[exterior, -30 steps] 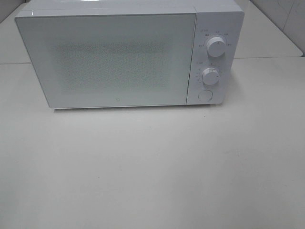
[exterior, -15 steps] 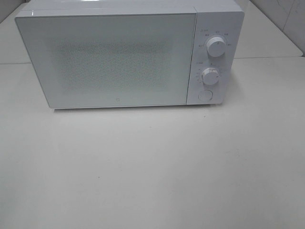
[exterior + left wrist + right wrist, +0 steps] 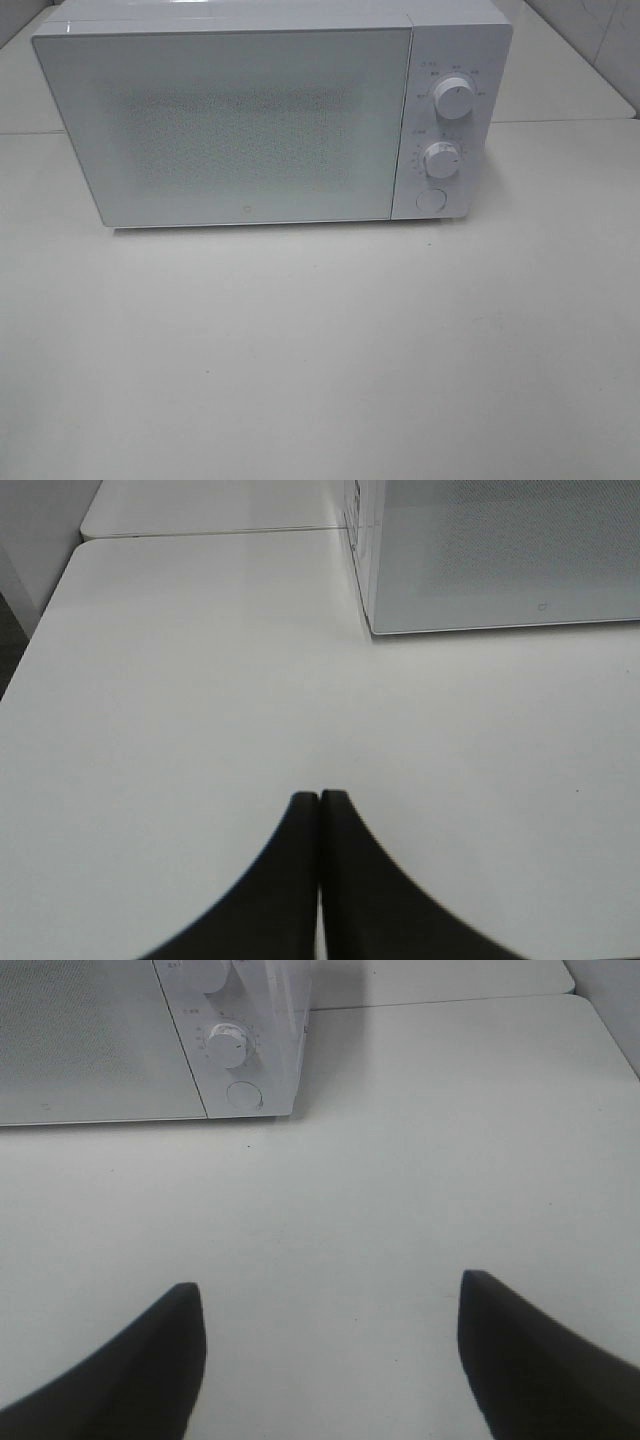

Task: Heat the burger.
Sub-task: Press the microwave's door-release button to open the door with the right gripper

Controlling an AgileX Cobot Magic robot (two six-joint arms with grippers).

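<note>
The burger is out of view in every frame. A white microwave (image 3: 240, 120) stands at the back of the table with its door closed; its corner also shows in the left wrist view as the microwave (image 3: 500, 560) and in the right wrist view as the microwave (image 3: 130, 1040). My left gripper (image 3: 320, 800) is shut, its two dark fingers pressed together over bare table in front of the microwave's left corner. My right gripper (image 3: 330, 1305) is open with nothing between its fingers, over the table in front of the control panel. Neither gripper shows in the exterior high view.
The microwave's panel carries an upper knob (image 3: 455, 99), a lower knob (image 3: 441, 158) and a round button (image 3: 431, 200). The white table (image 3: 320, 350) spreads wide in front. A seam to a second table (image 3: 210, 530) runs behind. A tiled wall (image 3: 600, 40) rises at the back right.
</note>
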